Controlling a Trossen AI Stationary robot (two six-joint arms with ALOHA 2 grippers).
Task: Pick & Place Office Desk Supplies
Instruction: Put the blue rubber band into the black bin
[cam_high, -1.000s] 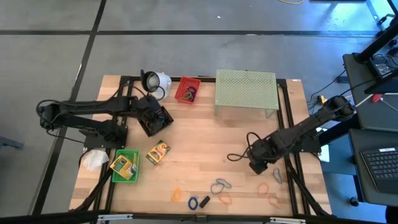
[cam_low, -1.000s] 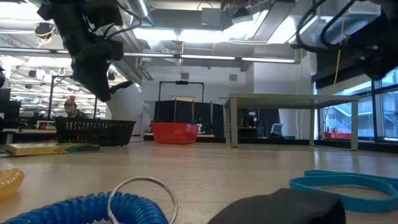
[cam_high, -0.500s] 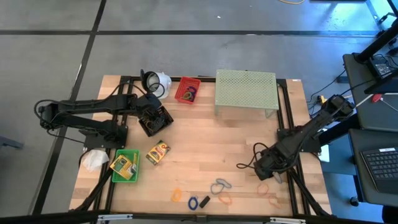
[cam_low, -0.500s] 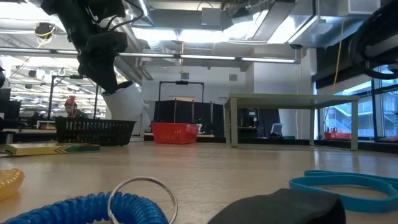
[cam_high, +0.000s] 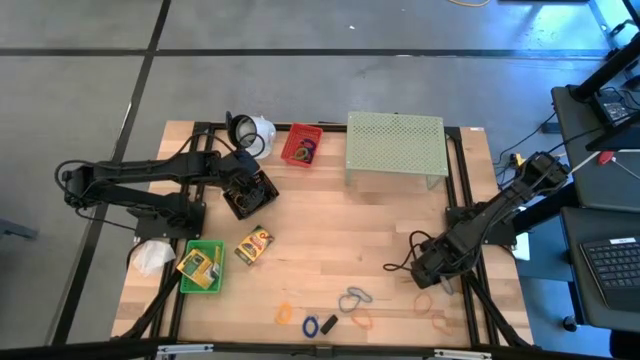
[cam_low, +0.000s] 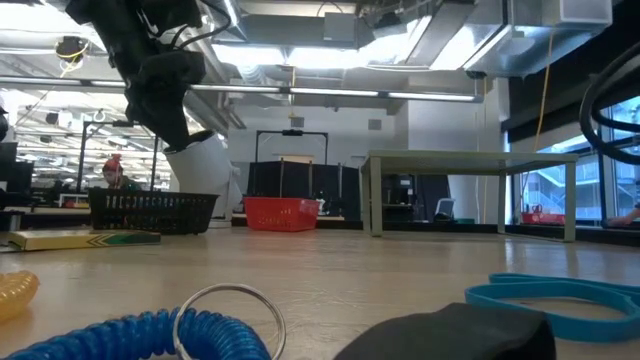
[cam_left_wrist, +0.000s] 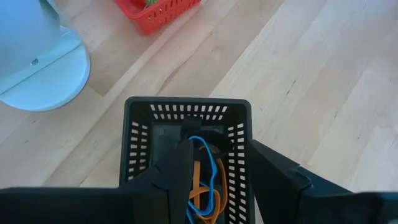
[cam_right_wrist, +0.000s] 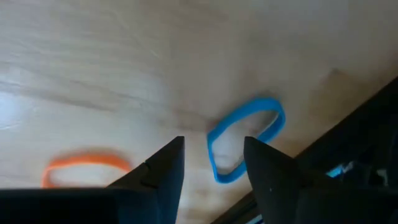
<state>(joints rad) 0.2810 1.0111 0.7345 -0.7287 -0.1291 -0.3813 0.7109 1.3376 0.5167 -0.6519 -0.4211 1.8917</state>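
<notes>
Right gripper (cam_right_wrist: 211, 171) jaws part-open, empty, blue rubber band (cam_right_wrist: 245, 138) lying just ahead between fingertips; left arm far.

left gripper (cam_left_wrist: 211, 168) hangs at ten o'clock, fingers parted. right gripper (cam_right_wrist: 211, 165) sits low at four o'clock, fingers parted.

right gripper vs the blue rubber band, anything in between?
Nothing: in the right wrist view only bare wood separates the right gripper from the blue rubber band; its fingers are apart.
</notes>
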